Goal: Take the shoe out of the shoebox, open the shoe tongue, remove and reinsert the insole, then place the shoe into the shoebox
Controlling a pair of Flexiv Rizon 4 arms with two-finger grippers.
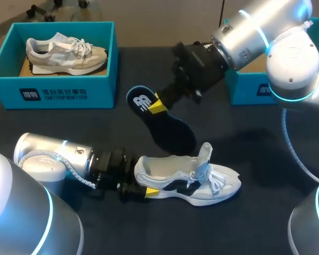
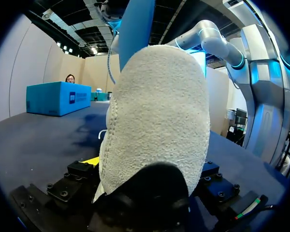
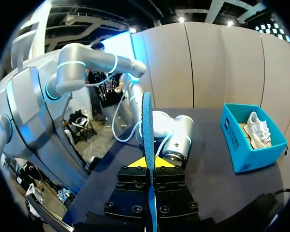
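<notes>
While the left fingers (image 1: 151,192) clamp the shoe (image 1: 202,183) on the worktop (image 1: 266,212), the right fingers (image 1: 158,106) pinch the pulled-out insole (image 1: 167,130) above. Reinserting it and boxing the shoe remain.

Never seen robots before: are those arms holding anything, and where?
The left gripper grips the white shoe by its heel; the right gripper pinches the dark insole near its logo end.

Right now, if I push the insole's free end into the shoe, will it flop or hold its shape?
Probably holds: pinched near one end by the right gripper, the insole juts out unsagging, straight edge-on. Likely light, being thin; its free end may buckle against the shoe.
</notes>
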